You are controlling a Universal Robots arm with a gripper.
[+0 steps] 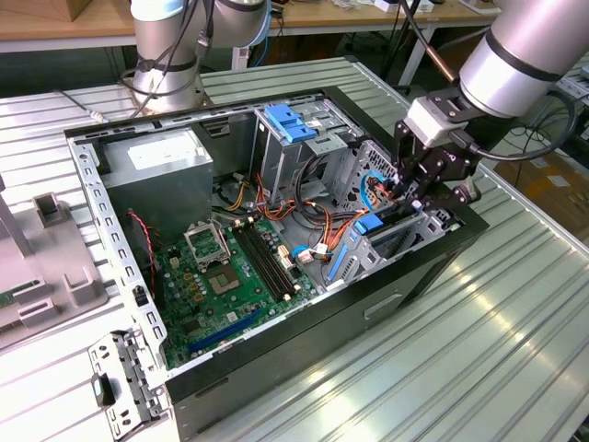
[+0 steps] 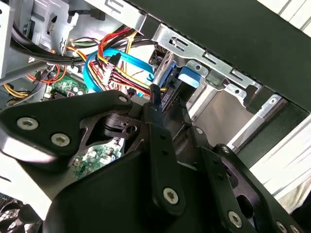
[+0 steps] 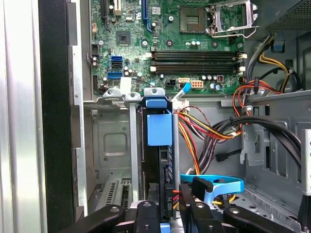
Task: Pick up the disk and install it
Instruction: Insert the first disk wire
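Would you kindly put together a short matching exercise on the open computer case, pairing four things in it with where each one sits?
Things:
1. the disk
2. power supply
3. gripper
4. motherboard

Places:
A. flat on the floor of the case
B. standing on edge in the metal bay, blue rail showing
C. corner of the case at the exterior view's left, far side
D. over the drive bay, at the end of the disk

Pairs: 1-B, 2-C, 3-D, 4-A
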